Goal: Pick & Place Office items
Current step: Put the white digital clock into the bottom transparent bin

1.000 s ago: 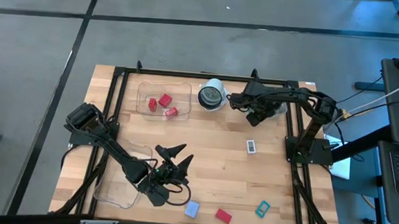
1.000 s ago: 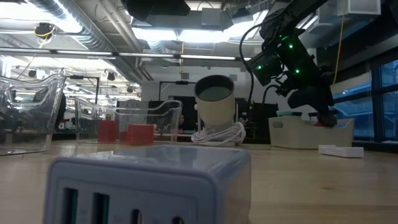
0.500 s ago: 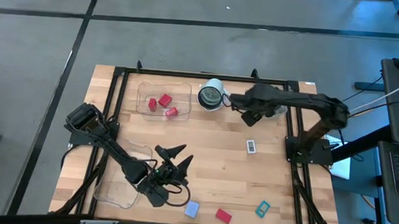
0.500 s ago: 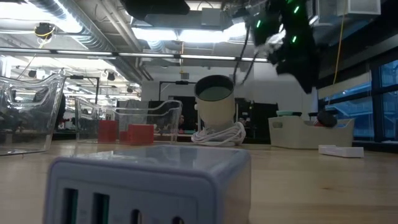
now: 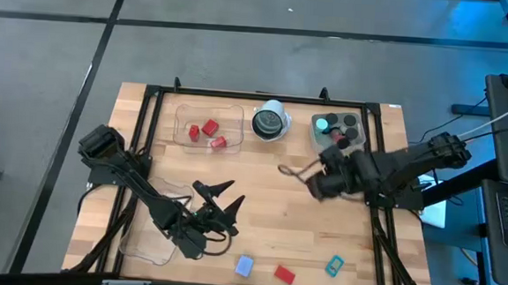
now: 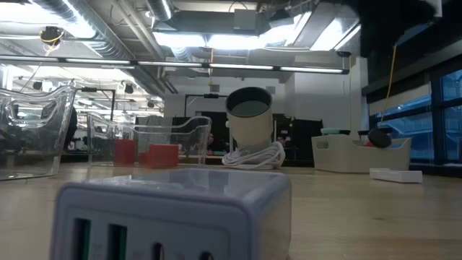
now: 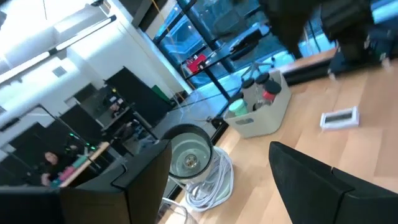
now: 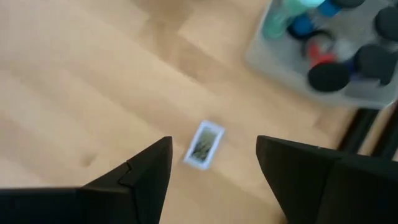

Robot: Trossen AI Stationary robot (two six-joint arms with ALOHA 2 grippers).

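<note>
High view: right claw [image 5: 327, 169] sits mid-desk [image 5: 267, 214], near the bin [image 5: 337, 130] of caps. Jaws partly apart, nothing held. The white card [image 5: 319, 187] that lay here is hidden under the arm. Left claw [image 5: 218, 200] rests by the near tray [image 5: 153, 225], jaws spread wide, empty. Blue block [image 5: 244, 266], red block [image 5: 284, 273] and teal frame [image 5: 333, 266] lie along the near edge, well away from the bin. Far tray [image 5: 209, 126] holds red blocks.

Low view: only the right claw shows, high at the top right edge. White cup [image 6: 250, 115] with coiled cable; far tray with red blocks beside it, bin on the other side.

Left wrist view: fingers [image 7: 323, 186] wide apart; card [image 7: 339, 117] flat on the desk, bin beyond it.

Right wrist view: card [image 8: 203, 144] lies between the fingers [image 8: 140, 171], beyond the tips, on the side away from the bin. Long axis looks skewed to the jaw line; probably needs a wrist twist before descent. Right arm far nearer.
</note>
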